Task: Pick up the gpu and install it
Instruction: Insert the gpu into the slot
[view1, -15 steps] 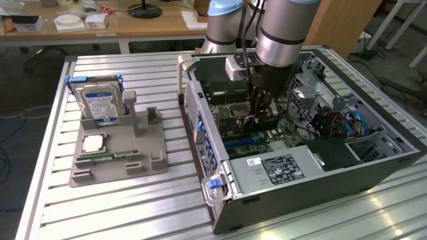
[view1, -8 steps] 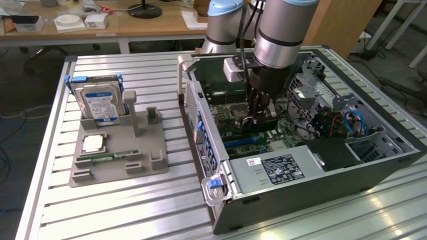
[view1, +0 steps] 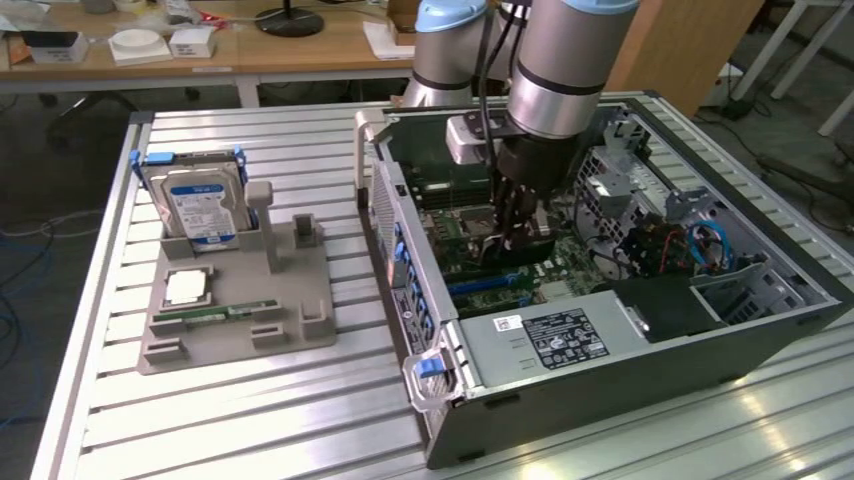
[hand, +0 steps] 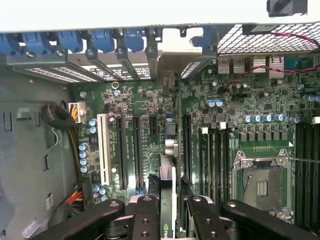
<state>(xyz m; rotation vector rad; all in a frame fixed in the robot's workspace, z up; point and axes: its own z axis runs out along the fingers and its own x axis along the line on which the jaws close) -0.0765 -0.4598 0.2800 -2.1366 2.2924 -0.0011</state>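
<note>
Wrist view: the pincer (hand: 170, 200) is closed partway on the graphics card (hand: 167, 170). One black finger presses each flat face, so the thin card shows edge-on between them, with a patch of green at its near end. The card hangs inside the computer case (hand: 30, 150), over the green motherboard (hand: 150, 100). It runs lengthwise along the row of long black slots (hand: 122, 150), with slots on both sides of it. Its far end, where some silver metal shows, points toward the case's rear wall, which carries a line of blue latches (hand: 100, 40). I cannot tell whether the card's lower edge touches a slot. A white slot (hand: 105, 147) lies farther out toward the case's bare grey floor, and the square processor socket (hand: 260, 185) sits on the other side of the card.

In the exterior view, the case lies on its side, open on top, on a slatted metal worktop (view1: 267, 420). The arm (view1: 561, 70) reaches straight down into the middle of the case, and the pincer is low over the board. At the case's near end sits a grey power box (view1: 561, 335) with a black label. Beside the case, toward the exterior view's left, is a grey tray (view1: 307, 330). It holds an upright hard drive (view1: 200, 205), a processor chip (view1: 184, 288) and a narrow green memory stick (view1: 214, 315).
</note>
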